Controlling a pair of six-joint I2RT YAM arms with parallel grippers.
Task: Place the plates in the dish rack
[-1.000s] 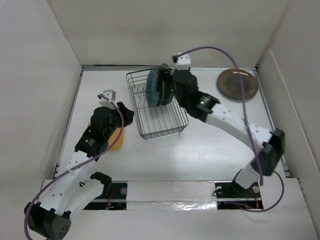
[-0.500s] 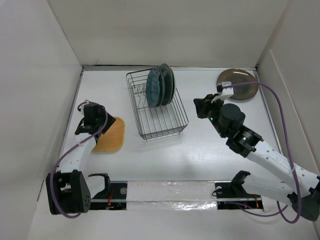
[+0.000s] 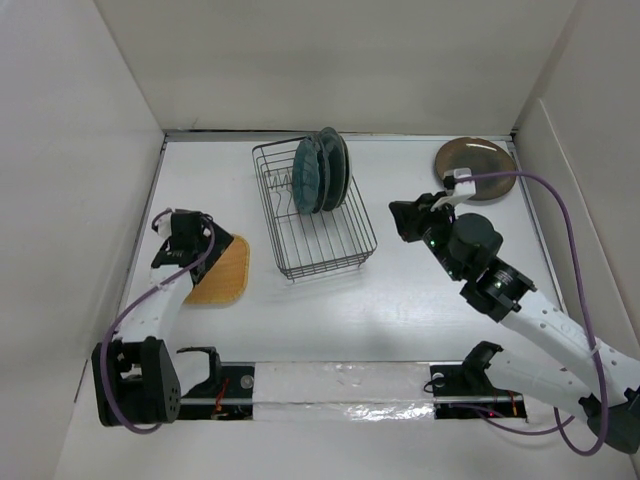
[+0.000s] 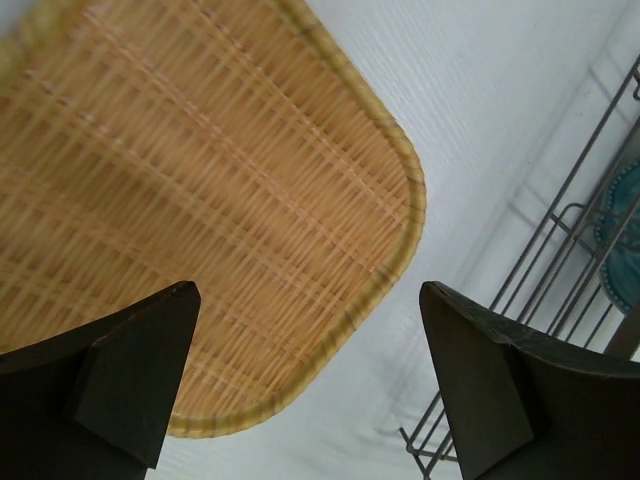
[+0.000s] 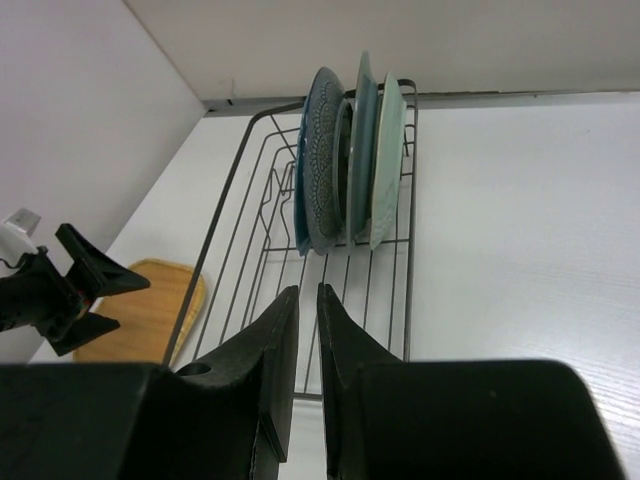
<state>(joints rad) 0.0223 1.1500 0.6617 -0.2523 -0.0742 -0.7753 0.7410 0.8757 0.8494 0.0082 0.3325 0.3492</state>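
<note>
On the white table (image 3: 420, 300), our left gripper (image 4: 308, 300) gapes above the orange plate (image 4: 200, 150); our right gripper (image 5: 308, 300) is nearly closed and empty.

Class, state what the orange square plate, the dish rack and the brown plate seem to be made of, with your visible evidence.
Orange plate: woven strips with a bound rim, matte, so probably bamboo or rattan, or a moulded imitation. Dish rack: thin dark rods, likely coated metal wire. Brown plate: shiny highlights suggest glazed ceramic, though not certain.
</note>
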